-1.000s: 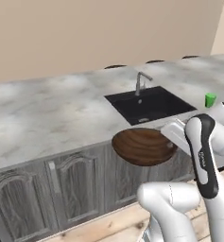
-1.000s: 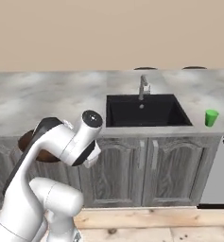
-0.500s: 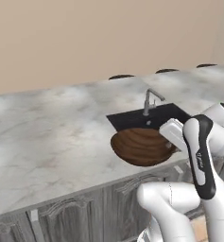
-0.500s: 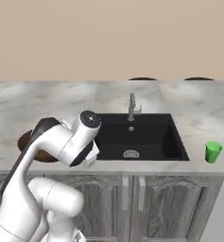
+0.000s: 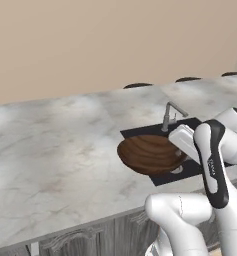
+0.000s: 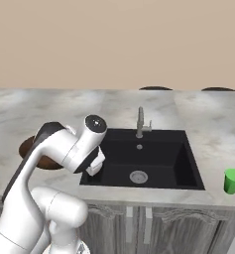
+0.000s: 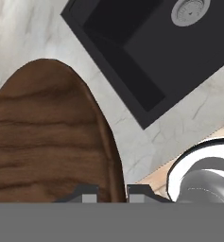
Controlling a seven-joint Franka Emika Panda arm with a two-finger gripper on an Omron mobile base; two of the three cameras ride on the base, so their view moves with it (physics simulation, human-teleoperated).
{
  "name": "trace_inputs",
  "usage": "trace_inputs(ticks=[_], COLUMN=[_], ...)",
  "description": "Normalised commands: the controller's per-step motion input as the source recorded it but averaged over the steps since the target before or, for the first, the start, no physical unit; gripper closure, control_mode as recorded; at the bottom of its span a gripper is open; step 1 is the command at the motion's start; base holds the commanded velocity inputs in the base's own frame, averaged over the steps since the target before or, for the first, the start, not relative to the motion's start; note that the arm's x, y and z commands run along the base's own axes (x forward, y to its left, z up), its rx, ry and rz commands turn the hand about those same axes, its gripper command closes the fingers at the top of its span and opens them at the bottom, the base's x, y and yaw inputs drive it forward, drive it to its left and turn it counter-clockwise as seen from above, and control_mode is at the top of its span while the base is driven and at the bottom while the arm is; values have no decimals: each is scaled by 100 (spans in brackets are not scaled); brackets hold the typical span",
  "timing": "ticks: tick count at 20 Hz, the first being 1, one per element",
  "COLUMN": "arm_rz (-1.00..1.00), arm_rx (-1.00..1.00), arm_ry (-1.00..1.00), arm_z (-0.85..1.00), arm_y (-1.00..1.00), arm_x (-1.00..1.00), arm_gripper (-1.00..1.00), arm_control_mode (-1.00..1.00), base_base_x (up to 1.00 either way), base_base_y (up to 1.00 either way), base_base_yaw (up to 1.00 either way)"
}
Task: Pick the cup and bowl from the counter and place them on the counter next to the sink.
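A rendered home kitchen.
A marbled stone counter (image 6: 49,106) over grey wood cabinets (image 6: 178,230) carries a black recessed sink (image 6: 148,156) with a slim silver faucet (image 6: 141,121).

In the hand view, the bowl (image 7: 47,137) runs off the left and bottom edges, and only the claw (image 7: 110,193) tips show. In the right base view, the arm covers most of the bowl (image 6: 32,149).

One bowl (image 5: 151,154), brown wood grain. One green cup (image 6: 233,180). One sink (image 6: 153,158), black, one faucet (image 6: 141,122), one drain (image 6: 138,176). One counter (image 5: 55,155). Dark round things along counter's far edge (image 5: 138,85), three in left base view.
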Motion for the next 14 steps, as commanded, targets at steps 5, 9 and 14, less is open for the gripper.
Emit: trace_inputs(ticks=[5, 9, 14], arm_rz=[0, 0, 0], arm_rx=[0, 0, 0], arm_ry=[0, 0, 0], arm_z=[0, 0, 0], arm_y=[0, 0, 0], arm_x=[0, 0, 2], arm_gripper=[100, 100, 100], arm_control_mode=[100, 100, -100], base_base_x=[0, 0, 0], base_base_y=[0, 0, 0], base_base_yaw=[0, 0, 0])
